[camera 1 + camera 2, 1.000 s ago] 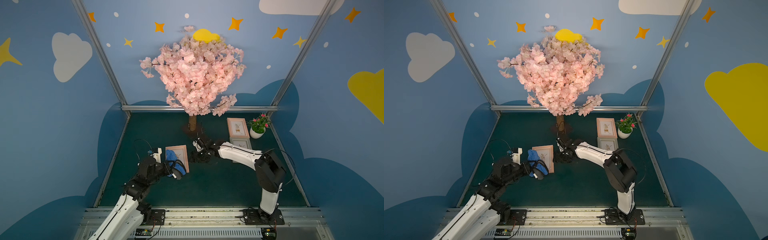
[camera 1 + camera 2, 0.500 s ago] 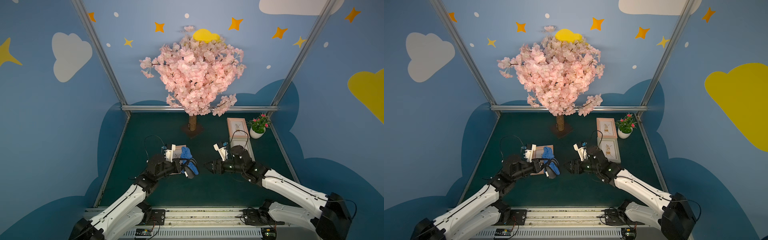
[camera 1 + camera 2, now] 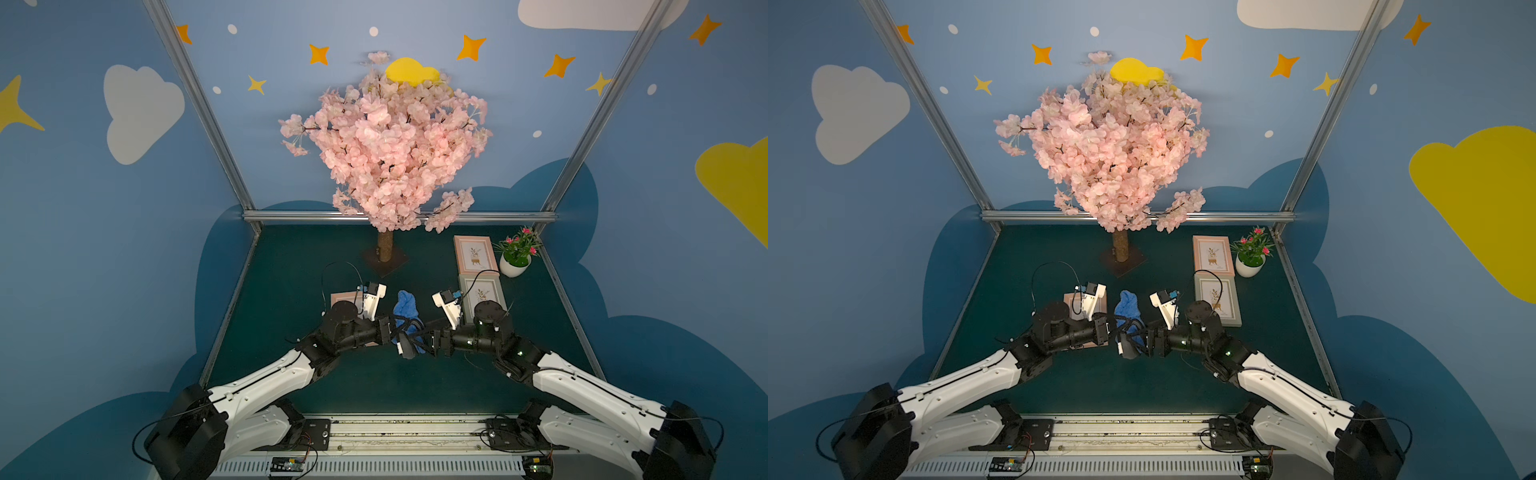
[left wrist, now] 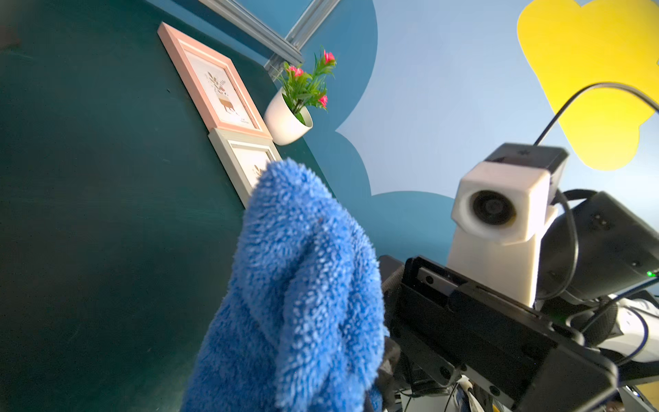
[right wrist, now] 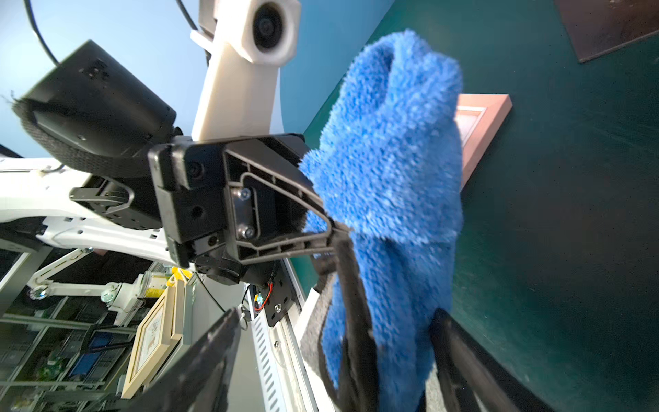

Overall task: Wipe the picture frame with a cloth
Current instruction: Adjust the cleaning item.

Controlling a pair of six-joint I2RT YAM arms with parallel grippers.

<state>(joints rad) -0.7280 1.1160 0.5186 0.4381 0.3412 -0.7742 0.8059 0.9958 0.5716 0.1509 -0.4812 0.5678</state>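
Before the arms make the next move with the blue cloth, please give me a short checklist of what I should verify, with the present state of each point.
1. The left gripper is shut on the cloth: ok.
2. The right gripper is open, one jaw on each side of the cloth: ok.
3. The right gripper's fingers touch the cloth: cannot tell.
4. The pink frame beside the left arm is fully in view: not ok, the arm hides part of it.
5. The potted plant and the grey frame are apart from both grippers: ok.
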